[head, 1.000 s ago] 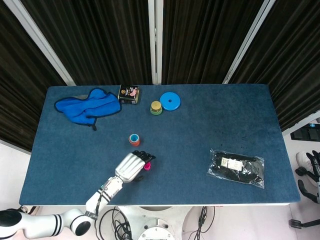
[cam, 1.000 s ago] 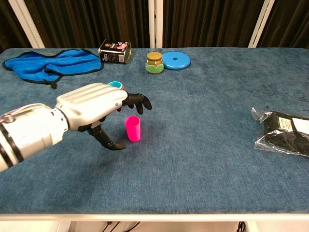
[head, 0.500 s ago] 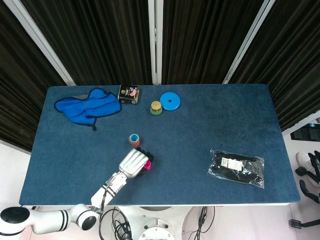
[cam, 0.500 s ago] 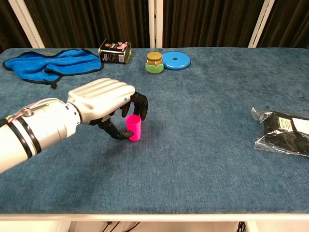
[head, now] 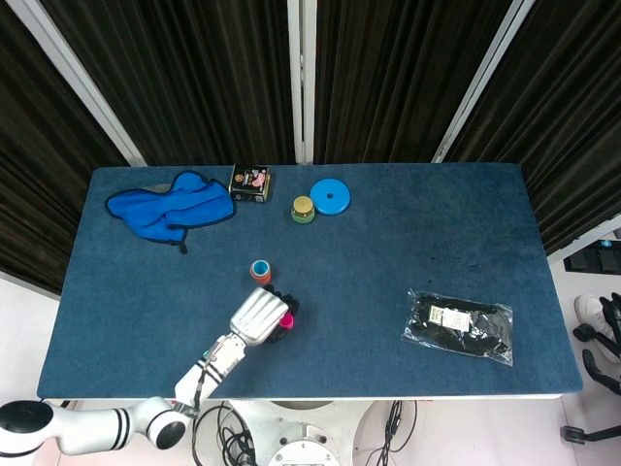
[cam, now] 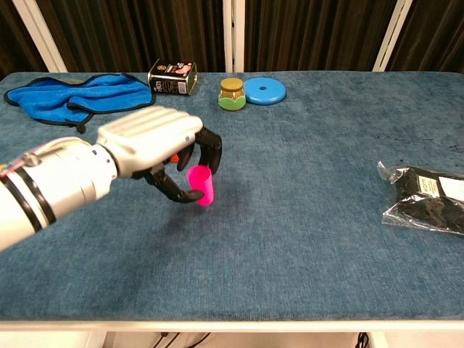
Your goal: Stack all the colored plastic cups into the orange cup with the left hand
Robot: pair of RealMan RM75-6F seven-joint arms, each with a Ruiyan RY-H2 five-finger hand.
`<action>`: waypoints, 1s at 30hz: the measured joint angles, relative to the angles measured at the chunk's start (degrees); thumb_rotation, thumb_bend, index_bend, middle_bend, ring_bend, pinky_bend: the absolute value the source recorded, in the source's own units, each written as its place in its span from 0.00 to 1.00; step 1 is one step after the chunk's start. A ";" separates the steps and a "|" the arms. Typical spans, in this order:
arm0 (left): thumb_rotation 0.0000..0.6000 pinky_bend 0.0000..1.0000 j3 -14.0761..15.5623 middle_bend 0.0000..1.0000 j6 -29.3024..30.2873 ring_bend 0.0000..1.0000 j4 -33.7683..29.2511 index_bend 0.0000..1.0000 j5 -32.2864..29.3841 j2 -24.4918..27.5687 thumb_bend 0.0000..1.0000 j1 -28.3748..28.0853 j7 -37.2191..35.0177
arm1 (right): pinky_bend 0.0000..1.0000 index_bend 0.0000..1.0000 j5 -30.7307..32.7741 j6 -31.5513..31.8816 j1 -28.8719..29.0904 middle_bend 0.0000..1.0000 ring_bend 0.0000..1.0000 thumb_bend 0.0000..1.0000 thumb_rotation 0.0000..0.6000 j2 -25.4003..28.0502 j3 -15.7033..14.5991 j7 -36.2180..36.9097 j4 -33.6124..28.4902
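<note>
Chest view shows our left hand (cam: 156, 148) clamped on the pink cup (cam: 201, 185), thumb below and fingers (cam: 210, 148) over its far side. A second ago that hand hung spread above the cup as it stood on the counter (cam: 304, 217); half a second ago the fingers closed around it. Now the cup sits higher and tilts, so we judge it lifted clear. The orange cup (head: 260, 272), with a blue cup nested inside, stands just beyond the hand in the head view and is mostly hidden behind it in the chest view. Our right hand shows only at the far right edge of the head view. What follows, we judge, is carrying the pink cup over the orange one.
</note>
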 measured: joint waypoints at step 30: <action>1.00 0.44 -7.87 0.53 0.59 0.57 2.90 0.54 -9.02 5.23 0.31 -3.91 1.22 | 0.00 0.00 -2.08 0.39 0.48 0.00 0.00 0.33 1.00 0.77 -0.96 -5.37 -4.28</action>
